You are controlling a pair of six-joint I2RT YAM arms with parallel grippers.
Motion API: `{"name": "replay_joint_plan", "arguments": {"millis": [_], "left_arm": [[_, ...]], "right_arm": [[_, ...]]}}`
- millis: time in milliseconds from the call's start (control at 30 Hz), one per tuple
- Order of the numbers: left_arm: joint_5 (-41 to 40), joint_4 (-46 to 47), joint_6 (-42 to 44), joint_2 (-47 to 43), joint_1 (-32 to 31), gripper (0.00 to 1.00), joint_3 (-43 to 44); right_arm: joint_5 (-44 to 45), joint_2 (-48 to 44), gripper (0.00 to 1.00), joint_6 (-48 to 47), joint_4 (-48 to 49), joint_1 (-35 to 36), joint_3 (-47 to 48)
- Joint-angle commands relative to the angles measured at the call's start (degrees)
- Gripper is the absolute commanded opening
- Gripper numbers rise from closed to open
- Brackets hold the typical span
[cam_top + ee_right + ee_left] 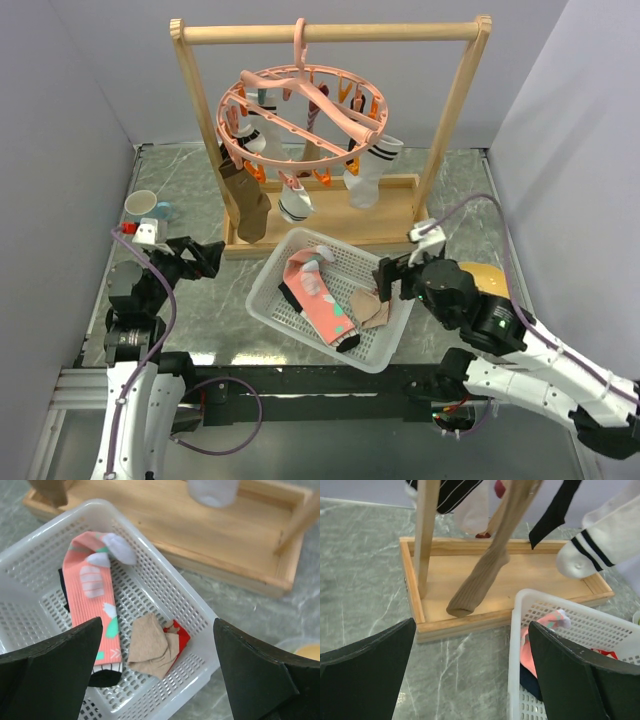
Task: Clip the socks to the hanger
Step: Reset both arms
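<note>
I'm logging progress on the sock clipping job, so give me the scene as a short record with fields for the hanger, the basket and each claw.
hanger: pink ring hanger hooked on the wooden rack; several socks clipped, including a brown sock and a white striped sock
basket: white basket in front of the rack; holds a pink sock, a tan sock and a dark sock under the pink one
left claw: open, empty, left of the basket
right claw: open, empty, by the basket's right side

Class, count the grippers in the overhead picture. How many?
2: left gripper, open, left of the basket; right gripper, open, over its right side. None seems hidden.
</note>
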Motion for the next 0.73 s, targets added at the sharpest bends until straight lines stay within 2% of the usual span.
{"name": "replay_joint_plan", "arguments": {"millis": [0, 133, 233, 300, 433, 633, 700], "left_arm": [[-1.28, 2.68, -3.57, -1.33, 1.48, 0.99, -1.34], [0.22, 3.22, -4.28, -1.95, 2.09, 1.00, -2.05], [-0.04, 2.78, -4.19, -2.04, 2.18, 0.99, -1.53], [0.05, 2.07, -4.02, -2.30, 2.27, 1.00, -1.26], [0.13, 1.63, -4.19, -2.48, 2.18, 0.99, -1.43], [-0.66, 1.81, -4.10, -2.92, 2.36, 1.00, -1.79], [-1.01, 1.81, -4.11, -2.92, 2.27, 0.99, -1.79]], "right_arm": [[-4.42, -6.96, 1.00, 8.89, 0.72, -5.09, -3.90], [-5.93, -10.31, 1.00, 7.93, 4.16, -6.15, -8.30], [-5.67, -6.99, 1.00, 6.00, 2.32, -6.24, -6.91], [-1.39, -2.07, 1.00, 8.43, -0.92, -6.15, -3.31], [1.28, 4.35, 1.00, 8.19, -6.12, -6.06, 1.79], [-4.95, -1.34, 1.00, 2.57, -0.24, -6.15, 0.13], [-4.09, -2.58, 1.00, 1.95, -0.76, -6.06, 0.48]]}}
